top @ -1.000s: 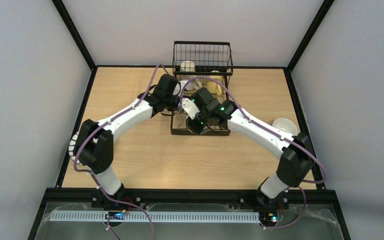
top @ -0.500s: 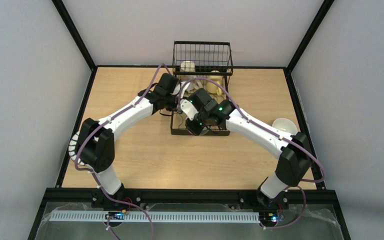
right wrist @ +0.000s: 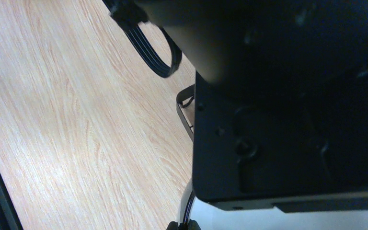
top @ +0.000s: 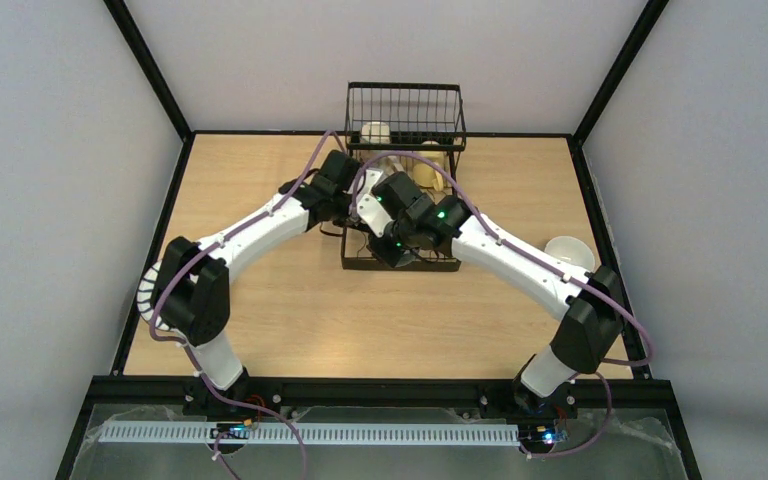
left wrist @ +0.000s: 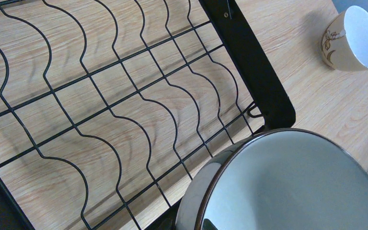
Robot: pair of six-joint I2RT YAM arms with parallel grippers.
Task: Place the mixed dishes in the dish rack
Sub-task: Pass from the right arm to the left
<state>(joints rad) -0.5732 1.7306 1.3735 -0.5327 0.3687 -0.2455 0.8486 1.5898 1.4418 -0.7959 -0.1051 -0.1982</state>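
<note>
Right pincer (right wrist: 184, 224) seems clamped on bowl (left wrist: 292, 187), clear only from left wrist; left pincer (top: 353, 196) unreadable.

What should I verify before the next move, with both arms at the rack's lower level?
1. Left gripper gripping the brown-rimmed bowl: cannot tell; only its fingertips are in its wrist view.
2. Right gripper shut: ok. Whether it grips anything: cannot tell; a dark housing blocks most of its view.
3. Slots of the dish rack beside the bowl free: ok in the left wrist view.
4. Room between the two wrists: not ok; seen from above, they crowd together over the rack.
5. All dishes loaded: not ok; a cream bowl sits on the table outside the rack.
</note>
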